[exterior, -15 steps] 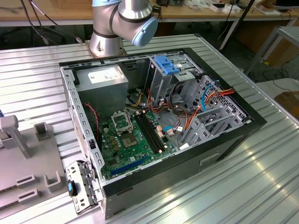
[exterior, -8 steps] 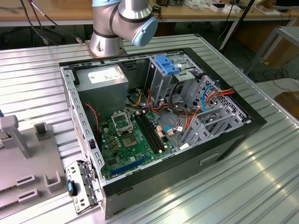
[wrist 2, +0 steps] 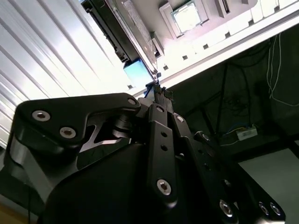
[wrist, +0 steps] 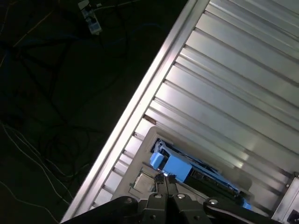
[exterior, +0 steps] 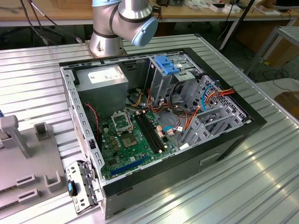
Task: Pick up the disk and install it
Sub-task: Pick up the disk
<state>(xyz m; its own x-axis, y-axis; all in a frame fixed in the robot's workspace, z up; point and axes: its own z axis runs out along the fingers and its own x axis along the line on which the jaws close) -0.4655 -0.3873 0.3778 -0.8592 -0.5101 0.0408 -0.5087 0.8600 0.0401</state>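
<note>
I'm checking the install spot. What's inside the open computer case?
A green motherboard, a grey power-supply box, a metal drive cage with a blue bracket on top, and orange cables. What's inside the cage and beneath the cables is covered.

An open computer case [exterior: 187, 173] lies on a ribbed metal table [exterior: 243, 191].

The silver robot arm [exterior: 106, 29] stood on its base, a blue-capped joint [exterior: 139, 24] jutting sideways; in both wrist views the black gripper [wrist: 164, 178] had its fingers pressed together.
</note>
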